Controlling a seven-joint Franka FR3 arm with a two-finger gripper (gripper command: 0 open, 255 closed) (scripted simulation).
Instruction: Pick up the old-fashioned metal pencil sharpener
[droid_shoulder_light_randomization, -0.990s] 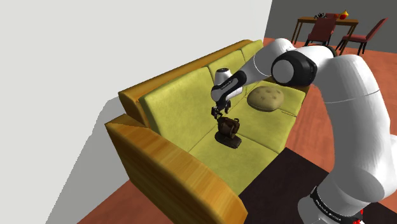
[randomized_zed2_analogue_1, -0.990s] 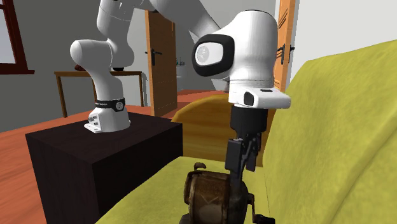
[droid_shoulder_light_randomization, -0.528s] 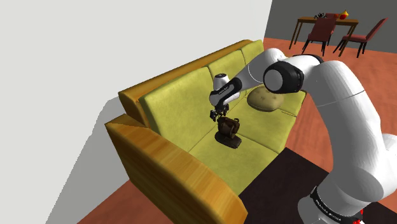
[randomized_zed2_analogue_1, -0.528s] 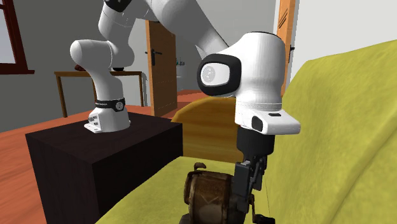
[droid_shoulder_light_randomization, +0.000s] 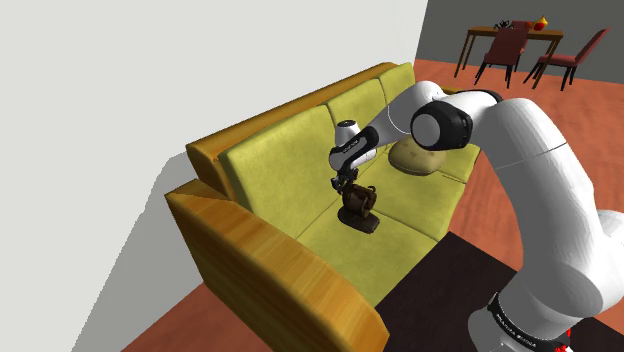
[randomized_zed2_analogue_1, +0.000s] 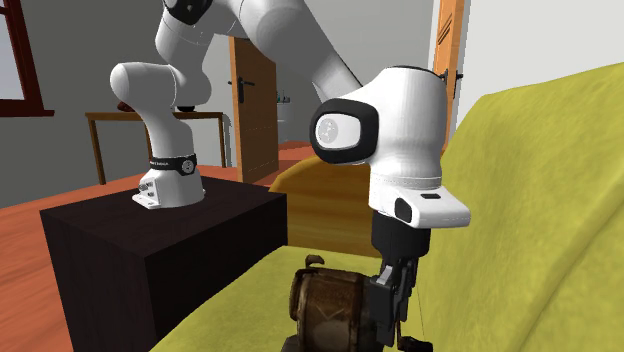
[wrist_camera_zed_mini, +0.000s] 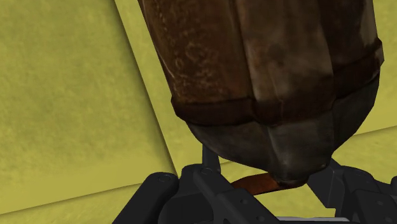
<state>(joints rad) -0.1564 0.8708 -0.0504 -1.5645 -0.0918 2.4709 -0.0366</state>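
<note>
The pencil sharpener (droid_shoulder_light_randomization: 359, 204) stands upright on the seat of a yellow-green sofa (droid_shoulder_light_randomization: 290, 160), about midway along it and close to the backrest. It is a brown, barrel-shaped thing on a dark base. In the wrist view its ribbed, rusty-brown body (wrist_camera_zed_mini: 254, 57) narrows to a dull grey end with a thin orange strip under it. The gripper (droid_shoulder_light_randomization: 345, 185) hangs just above and beside it on the backrest side. In the second exterior view the gripper (randomized_zed2_analogue_1: 386, 308) reaches down along the sharpener (randomized_zed2_analogue_1: 325, 308), right against its side. In the wrist view the two black fingers (wrist_camera_zed_mini: 159, 189) stand apart, so the gripper (wrist_camera_zed_mini: 251, 188) is open, with the sharpener's grey end between them (whether either finger actually touches it cannot be made out), and it has hold of nothing. The sofa's cushions (wrist_camera_zed_mini: 63, 95) lie behind. The white arm (droid_shoulder_light_randomization: 540, 150) bends over from its dark box stand (randomized_zed2_analogue_1: 150, 250) and reaches down to the seat with its wrist (randomized_zed2_analogue_1: 400, 130) directly over the sharpener. Further along the seat, well apart from the sharpener, a round tan cushion (droid_shoulder_light_randomization: 418, 156) leans in the corner. The sofa has orange-brown armrests and sits against a pale wall (droid_shoulder_light_randomization: 150, 80) on a reddish floor (droid_shoulder_light_randomization: 520, 210). Beyond it in the shoulder view stand a dining table (droid_shoulder_light_randomization: 512, 33) and red chairs (droid_shoulder_light_randomization: 570, 58). In the second exterior view a wooden door (randomized_zed2_analogue_1: 252, 90) shows behind the arm.
</note>
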